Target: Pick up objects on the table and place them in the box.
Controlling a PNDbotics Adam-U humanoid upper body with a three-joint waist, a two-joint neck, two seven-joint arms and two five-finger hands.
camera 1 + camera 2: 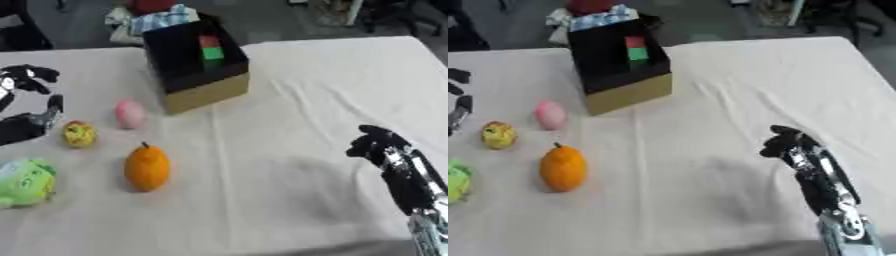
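You are holding your left hand over the far-left edge of the white cloth-covered tabletop, its fingers spread apart and clamped on nothing, just beside the small yellow ball-shaped toy. Your right hand is hovering at near right, fingers spread apart and empty, well apart from everything. The black-lined cardboard box is sitting far centre, already holding red and green blocks. Still waiting on the cloth are the pink egg-shaped object, the orange round fruit and the green plush toy. Reaching in, you are going for the yellow toy, which sits steadily well in from the left edge.
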